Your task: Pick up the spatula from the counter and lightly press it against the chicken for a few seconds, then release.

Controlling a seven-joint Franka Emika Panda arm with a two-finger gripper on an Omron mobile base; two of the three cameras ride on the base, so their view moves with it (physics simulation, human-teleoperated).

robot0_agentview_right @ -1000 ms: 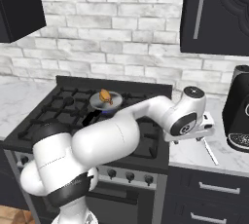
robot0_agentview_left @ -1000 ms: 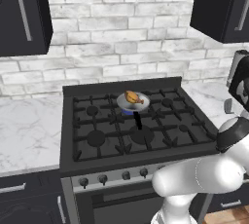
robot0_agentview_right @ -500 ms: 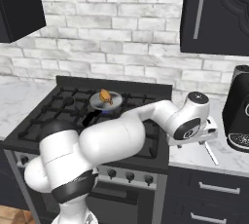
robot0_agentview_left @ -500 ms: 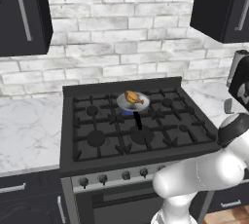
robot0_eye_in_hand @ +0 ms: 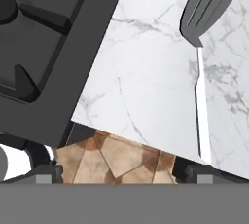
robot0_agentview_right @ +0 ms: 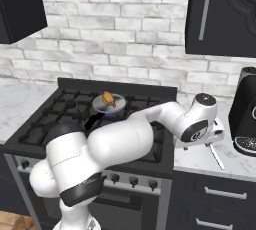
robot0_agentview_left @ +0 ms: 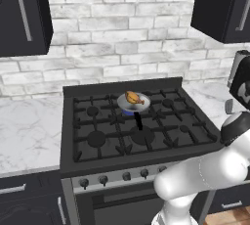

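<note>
Two base views catch the chicken (robot0_agentview_left: 133, 98); hand view shows the spatula (robot0_eye_in_hand: 199, 72), tool (robot0_eye_in_hand: 119, 172) spread wide.

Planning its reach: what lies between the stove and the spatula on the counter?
Just bare marble counter between stove and spatula, in the hand view.

The left base view looks forward and down from the rear left of the base, at middling range, onto the stove (robot0_agentview_left: 68, 131) and the brick wall (robot0_agentview_left: 122, 38) behind it. The right base view takes the same stove, pan (robot0_agentview_right: 107, 105) and wall from the rear right. The hand view looks steeply down from close by at the marble counter (robot0_eye_in_hand: 146, 72) beside the stove's corner, where the spatula (robot0_eye_in_hand: 199, 96) lies, apparently the stretch at the right base view's lower right.
</note>
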